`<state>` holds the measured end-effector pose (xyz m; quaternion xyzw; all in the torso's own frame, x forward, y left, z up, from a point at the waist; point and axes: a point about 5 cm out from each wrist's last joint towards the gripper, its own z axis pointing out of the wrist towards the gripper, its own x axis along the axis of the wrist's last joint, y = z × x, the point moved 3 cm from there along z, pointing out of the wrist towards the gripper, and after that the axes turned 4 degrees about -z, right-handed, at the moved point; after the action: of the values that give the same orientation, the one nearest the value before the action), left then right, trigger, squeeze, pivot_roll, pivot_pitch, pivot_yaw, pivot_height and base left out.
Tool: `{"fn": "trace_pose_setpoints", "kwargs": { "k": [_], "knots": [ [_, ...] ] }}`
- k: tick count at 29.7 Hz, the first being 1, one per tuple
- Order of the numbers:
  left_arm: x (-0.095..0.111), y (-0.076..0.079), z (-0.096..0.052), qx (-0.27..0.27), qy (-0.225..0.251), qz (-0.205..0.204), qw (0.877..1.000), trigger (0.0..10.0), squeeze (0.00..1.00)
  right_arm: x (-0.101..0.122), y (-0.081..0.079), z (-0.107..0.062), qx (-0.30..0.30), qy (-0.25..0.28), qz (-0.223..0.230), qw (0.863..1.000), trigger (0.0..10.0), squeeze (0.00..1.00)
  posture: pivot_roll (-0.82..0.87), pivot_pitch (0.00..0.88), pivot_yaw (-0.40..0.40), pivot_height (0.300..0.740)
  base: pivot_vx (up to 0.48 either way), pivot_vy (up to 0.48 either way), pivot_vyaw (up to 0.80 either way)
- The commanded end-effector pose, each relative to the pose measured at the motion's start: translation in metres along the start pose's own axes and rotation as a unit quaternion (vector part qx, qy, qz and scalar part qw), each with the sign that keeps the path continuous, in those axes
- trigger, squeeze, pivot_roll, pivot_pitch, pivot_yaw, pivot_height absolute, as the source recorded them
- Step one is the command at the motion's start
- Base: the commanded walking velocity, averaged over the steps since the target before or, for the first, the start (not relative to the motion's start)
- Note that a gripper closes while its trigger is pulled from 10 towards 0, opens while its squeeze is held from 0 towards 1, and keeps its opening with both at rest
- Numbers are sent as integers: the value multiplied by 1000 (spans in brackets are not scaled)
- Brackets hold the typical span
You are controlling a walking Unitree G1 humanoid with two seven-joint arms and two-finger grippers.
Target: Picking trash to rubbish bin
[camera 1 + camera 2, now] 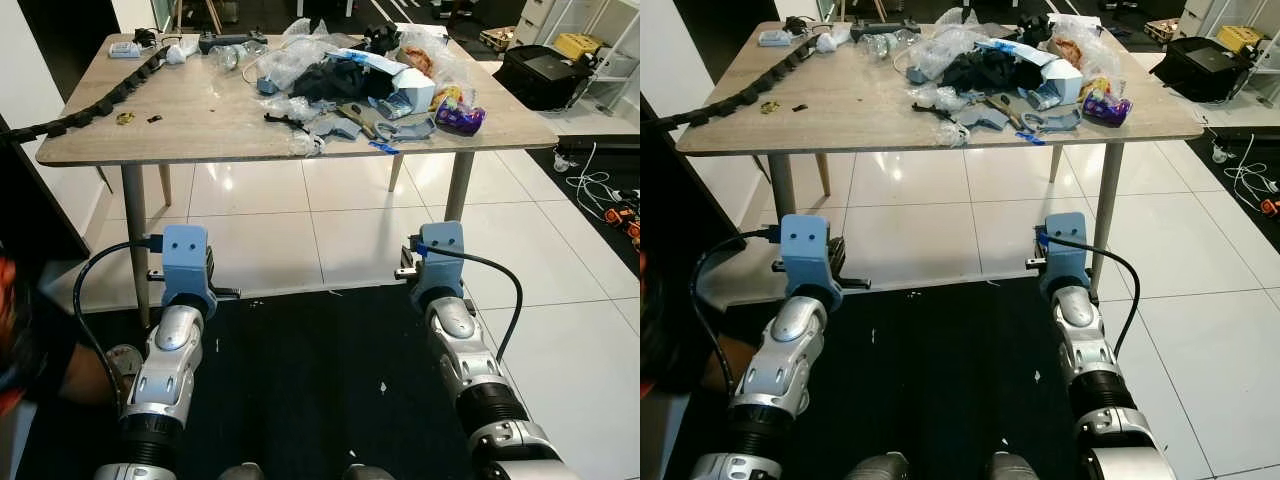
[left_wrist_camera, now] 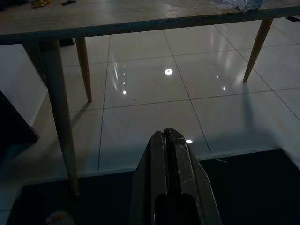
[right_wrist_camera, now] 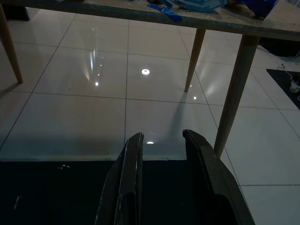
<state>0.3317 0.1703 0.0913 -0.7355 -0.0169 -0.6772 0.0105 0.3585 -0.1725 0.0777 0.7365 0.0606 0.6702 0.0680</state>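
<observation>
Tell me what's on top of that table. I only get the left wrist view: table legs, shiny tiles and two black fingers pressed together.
Observer: A heap of rubbish covers the far right part of the table: clear plastic wrap, dark cloth, a white carton.
Operator: Anything on the left part?
Observer: A black segmented chain runs along the left edge and hangs off the near corner.
Operator: And the other arm?
Observer: The right gripper has its fingers apart, held in front of the table, empty.
Operator: Anything colourful up there?
Observer: A purple snack bag sits by the table's right edge.
</observation>
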Motion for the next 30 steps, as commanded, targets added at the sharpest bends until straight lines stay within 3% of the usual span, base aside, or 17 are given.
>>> {"fn": "trace_pose_setpoints", "kwargs": {
  "k": [1,21,30],
  "knots": [
    [-3,1,-1,-2,-4,3,1000,10000,0,0,0,1,3,-4,-4,1000,10000,0,0,17,-34,740,0,0,0],
    [3,5,0,-8,8,1,1000,10000,0,11,5,5,-3,12,-1,1000,10000,0,-1,20,-39,740,0,0,0],
    [3,5,0,-8,10,-1,1000,10000,0,12,4,5,-1,15,-4,1000,10000,0,-3,23,-39,740,264,0,0]
  ]
}}
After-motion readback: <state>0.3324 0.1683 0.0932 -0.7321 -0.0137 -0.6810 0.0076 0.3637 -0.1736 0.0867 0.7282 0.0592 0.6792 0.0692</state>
